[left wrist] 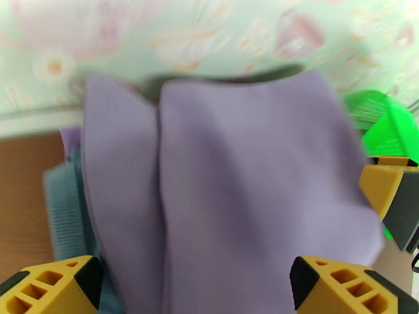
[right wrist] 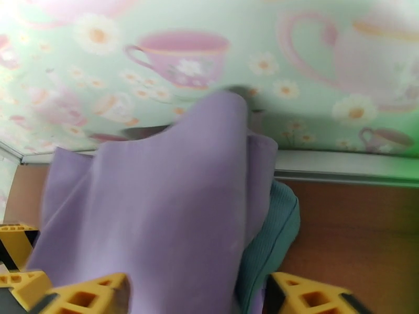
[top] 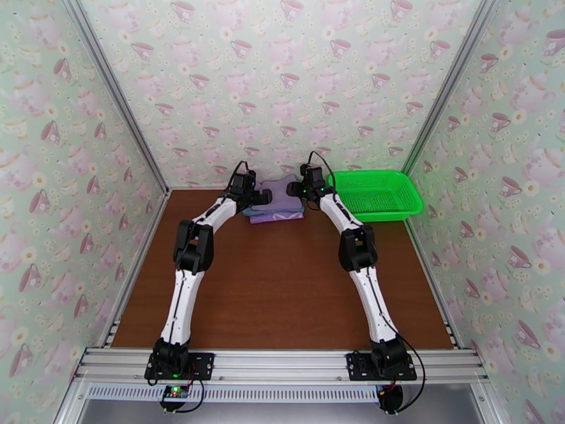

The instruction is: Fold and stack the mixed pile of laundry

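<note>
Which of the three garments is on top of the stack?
The pale lavender-grey garment; the dusty blue-grey one lies under it, with the bright purple shirt at the bottom.

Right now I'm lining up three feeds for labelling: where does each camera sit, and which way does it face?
Top: above, behind the arms, looking down across the table to the back wall; both arms, left gripper and right gripper at the lavender cloth.
Left wrist: on the left arm, facing the back wall over that cloth; own fingers below.
Right wrist: on the right arm, facing likewise; own fingers below.
Shared: both wrist views show lavender cloth over blue-grey cloth; top and left wrist show the green basket.
</note>
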### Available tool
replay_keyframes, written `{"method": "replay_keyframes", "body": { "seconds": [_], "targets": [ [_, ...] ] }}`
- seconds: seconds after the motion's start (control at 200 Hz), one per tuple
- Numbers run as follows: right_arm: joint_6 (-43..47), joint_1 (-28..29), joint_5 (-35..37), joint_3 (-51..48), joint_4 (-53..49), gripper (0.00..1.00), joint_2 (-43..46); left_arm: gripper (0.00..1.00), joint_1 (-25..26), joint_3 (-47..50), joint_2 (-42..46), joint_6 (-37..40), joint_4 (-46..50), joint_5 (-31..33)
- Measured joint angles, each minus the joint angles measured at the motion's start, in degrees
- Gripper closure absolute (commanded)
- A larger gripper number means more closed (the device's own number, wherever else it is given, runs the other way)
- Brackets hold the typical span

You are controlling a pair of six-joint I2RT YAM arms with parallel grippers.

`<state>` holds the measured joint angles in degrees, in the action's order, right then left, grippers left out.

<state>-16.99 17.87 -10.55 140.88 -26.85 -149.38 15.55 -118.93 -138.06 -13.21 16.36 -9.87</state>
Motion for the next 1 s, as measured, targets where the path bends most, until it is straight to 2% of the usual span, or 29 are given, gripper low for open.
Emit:
{"method": "replay_keyframes", "body": {
  "seconds": [0.05, 0.065, 0.18, 0.326, 0.466, 0.571, 0.691, 0.796, 0.892, 1.002],
  "targets": [
    [1.0, 0.0, 0.2, -3.7, 0.0, 0.01, 4.4, 0.0, 0.0, 3.1, 4.6, 0.9, -0.5, 0.0],
    [1.4, -0.1, 0.3, -5.4, 0.3, 0.0, 6.3, 0.0, 0.0, 4.4, 6.3, 1.2, -1.0, 0.1],
    [4.0, -0.2, 1.2, -18.5, 2.8, 0.0, 20.4, 0.0, -0.1, 16.7, 21.8, 3.4, -6.0, 1.4],
    [6.5, -0.3, 3.5, -42.0, 10.7, 0.0, 43.1, 0.0, -0.5, 36.5, 44.8, 6.1, -16.6, 5.6],
    [8.3, -0.3, 8.5, -66.9, 19.3, 0.0, 64.6, 0.0, -1.3, 55.2, 63.1, 8.8, -24.5, 12.3],
    [10.3, -0.3, 13.8, -83.5, 24.7, 0.0, 76.9, 0.0, -2.2, 69.5, 71.5, 10.0, -27.8, 19.8],
    [13.1, -0.3, 22.0, -101.5, 30.6, 0.0, 85.4, 0.02, -3.4, 90.1, 75.1, 12.2, -37.7, 26.5],
    [16.2, -0.5, 27.9, -115.2, 38.2, 0.0, 86.8, 0.0, -4.4, 104.5, 71.1, 12.9, -45.7, 31.1],
    [18.2, -1.9, 30.7, -124.9, 48.4, 0.0, 84.1, 0.0, -4.7, 106.6, 63.9, 14.7, -50.9, 32.6],
    [19.4, -4.4, 30.8, -127.3, 58.4, 0.0, 78.8, 0.0, -5.2, 102.7, 56.7, 17.9, -59.8, 32.0]
  ]
}}
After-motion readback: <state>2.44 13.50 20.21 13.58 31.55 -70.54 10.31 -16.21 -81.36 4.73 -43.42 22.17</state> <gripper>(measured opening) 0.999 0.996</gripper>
